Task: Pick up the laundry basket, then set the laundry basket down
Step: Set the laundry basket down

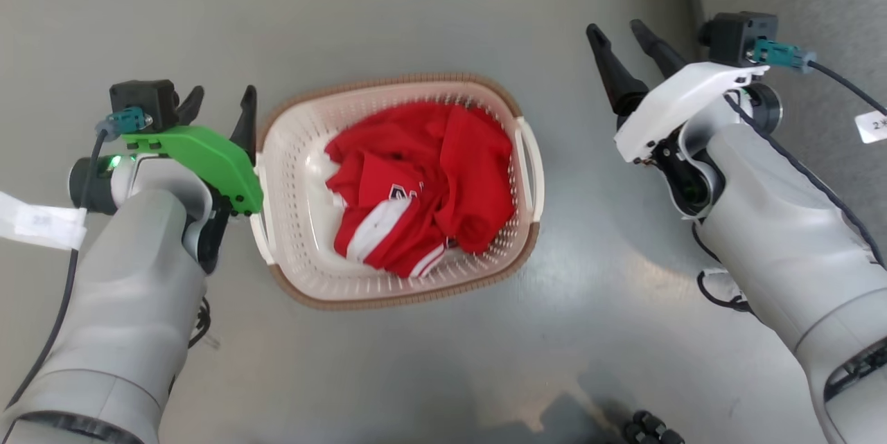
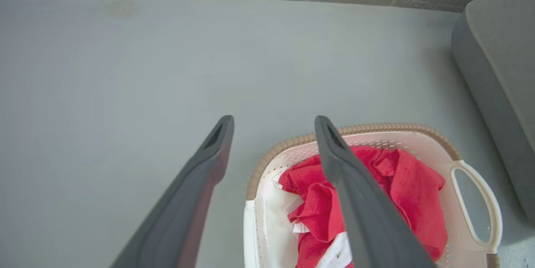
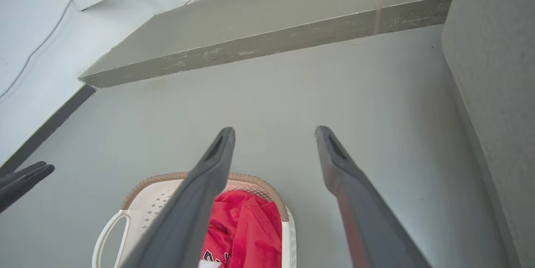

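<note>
Right now your laundry basket [image 1: 409,77] sits on the grey floor [image 1: 416,1], well short of the floor's far edge, where a low grey ledge [image 3: 267,42] runs. A crumpled red jersey [image 1: 423,181] with white stripes lies inside it.

Your left pincer [image 1: 222,99] is spread open and grips nothing. It is just beside the basket's left side, and its green cover [image 1: 208,160] overlaps the white loop handle [image 1: 260,236] there. Whether it touches the handle you cannot tell. In the left wrist view the basket's brown rim [image 2: 376,128] shows behind the inner finger.

Your right pincer [image 1: 615,28] is also open and empty. It stands apart from the right handle [image 1: 533,160], with bare floor between them. In the right wrist view the basket [image 3: 167,176] lies low, behind the left finger.
</note>
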`<state>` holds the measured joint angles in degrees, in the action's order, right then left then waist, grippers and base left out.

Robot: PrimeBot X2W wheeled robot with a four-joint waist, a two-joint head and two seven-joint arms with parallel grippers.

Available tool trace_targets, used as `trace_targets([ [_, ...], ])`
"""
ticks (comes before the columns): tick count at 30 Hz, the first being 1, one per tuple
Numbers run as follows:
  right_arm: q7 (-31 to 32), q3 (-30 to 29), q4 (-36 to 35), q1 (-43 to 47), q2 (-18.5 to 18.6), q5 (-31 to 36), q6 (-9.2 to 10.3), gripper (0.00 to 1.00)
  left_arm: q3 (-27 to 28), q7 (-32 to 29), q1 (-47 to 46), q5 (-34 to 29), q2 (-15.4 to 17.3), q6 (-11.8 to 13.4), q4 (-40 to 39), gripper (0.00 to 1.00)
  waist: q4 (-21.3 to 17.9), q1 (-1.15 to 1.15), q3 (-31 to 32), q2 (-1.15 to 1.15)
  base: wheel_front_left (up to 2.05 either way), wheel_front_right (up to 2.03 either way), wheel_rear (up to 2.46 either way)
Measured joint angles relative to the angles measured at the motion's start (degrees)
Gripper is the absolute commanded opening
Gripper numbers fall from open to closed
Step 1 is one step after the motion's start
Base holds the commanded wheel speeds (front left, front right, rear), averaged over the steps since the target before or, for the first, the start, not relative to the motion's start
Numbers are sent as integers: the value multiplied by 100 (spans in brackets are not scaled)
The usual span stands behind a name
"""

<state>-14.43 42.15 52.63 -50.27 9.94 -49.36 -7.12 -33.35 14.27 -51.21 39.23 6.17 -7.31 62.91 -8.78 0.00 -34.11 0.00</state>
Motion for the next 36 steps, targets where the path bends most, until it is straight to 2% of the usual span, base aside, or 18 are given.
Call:
trace_targets([
  [13,0,-840,-917,675,382,800,74,100,411,15,712,-118,171,0,-1259,100,12,0,1058,0,0,0,0],
  [18,0,-934,-1260,1045,464,1227,264,100,832,15,1058,-119,242,2,-1694,100,58,0,1466,0,0,0,0],
  [24,0,-1180,-1723,1479,463,1527,367,100,1087,15,1705,-194,267,37,-2065,100,108,0,1953,0,0,0,0],
  [36,0,-1618,-2548,2345,459,1946,667,100,1619,16,2657,-626,371,310,-3283,100,137,-1,2696,0,0,0,0],
])
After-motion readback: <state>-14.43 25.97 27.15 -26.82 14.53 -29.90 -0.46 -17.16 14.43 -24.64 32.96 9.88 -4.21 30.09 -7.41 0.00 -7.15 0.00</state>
